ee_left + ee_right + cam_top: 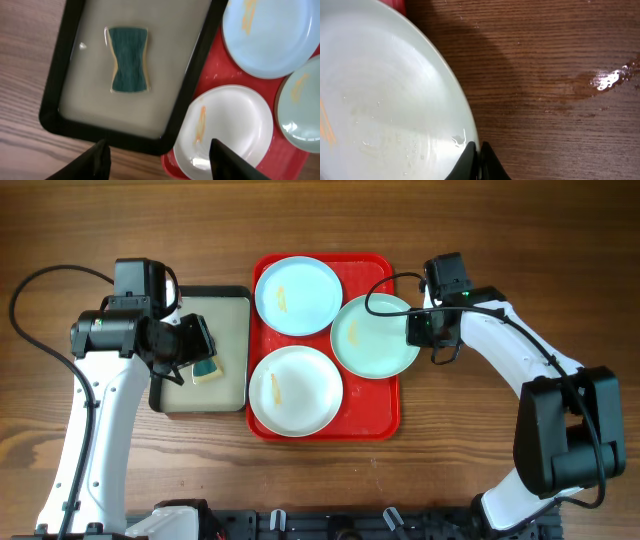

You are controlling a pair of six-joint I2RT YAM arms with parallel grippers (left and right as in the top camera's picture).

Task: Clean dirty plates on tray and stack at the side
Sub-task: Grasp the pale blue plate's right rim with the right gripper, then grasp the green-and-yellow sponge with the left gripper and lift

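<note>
Your left gripper (195, 345), left of centre in the overhead frame, hangs with jaws spread wide and empty over the black-rimmed basin (225, 291), where a sponge (129, 60) lies in cloudy water. The red tray (380, 415) sits mid-frame with 3 orange-smeared plates: a light blue plate (298, 295) at top, a white plate (295, 390) lower left, and a pale green plate (375, 335) overhanging its right edge. Your right gripper (477, 162) is closed at the pale green plate's right rim; you cannot tell whether the rim is pinched
</note>
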